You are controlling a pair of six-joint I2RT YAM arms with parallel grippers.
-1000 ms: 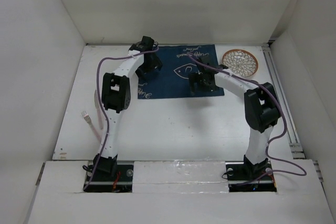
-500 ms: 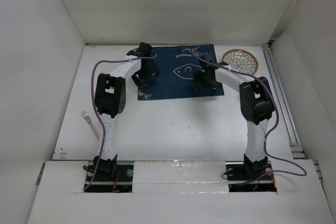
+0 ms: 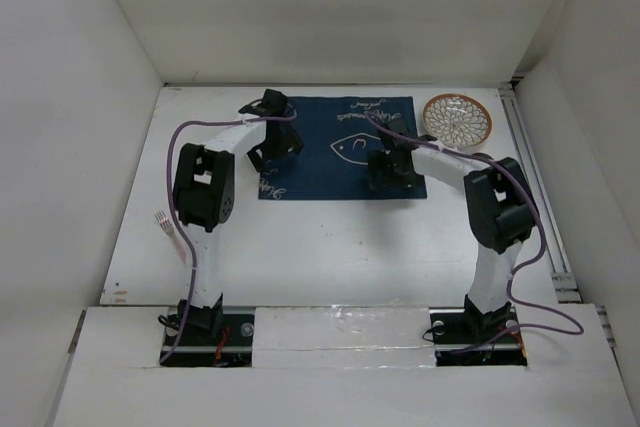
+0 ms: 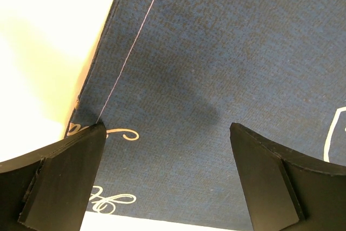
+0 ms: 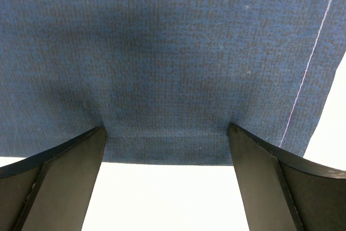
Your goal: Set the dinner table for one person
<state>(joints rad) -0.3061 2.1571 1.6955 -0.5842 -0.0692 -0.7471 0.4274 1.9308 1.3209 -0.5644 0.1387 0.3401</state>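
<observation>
A navy blue placemat (image 3: 340,147) with white script and a fish outline lies at the back middle of the white dinner table (image 3: 320,247). My left gripper (image 3: 272,152) is open, fingers spread wide, tips down on the mat's left part near its near-left corner. In the left wrist view the left gripper (image 4: 166,128) straddles blue cloth (image 4: 216,52), with white table (image 4: 43,36) beside it. My right gripper (image 3: 392,169) is open on the mat's near right part. In the right wrist view the right gripper (image 5: 166,129) has its tips on the cloth (image 5: 173,52) just inside the near hem, with table (image 5: 167,198) below.
A round patterned plate (image 3: 456,119) lies just right of the mat at the back right. A pale pink fork (image 3: 168,229) lies near the table's left edge. White walls enclose the table on three sides.
The placemat has shifted a little toward the near side. Both grippers moved nearer with it, still spread open on the cloth. The plate and fork have not moved.
</observation>
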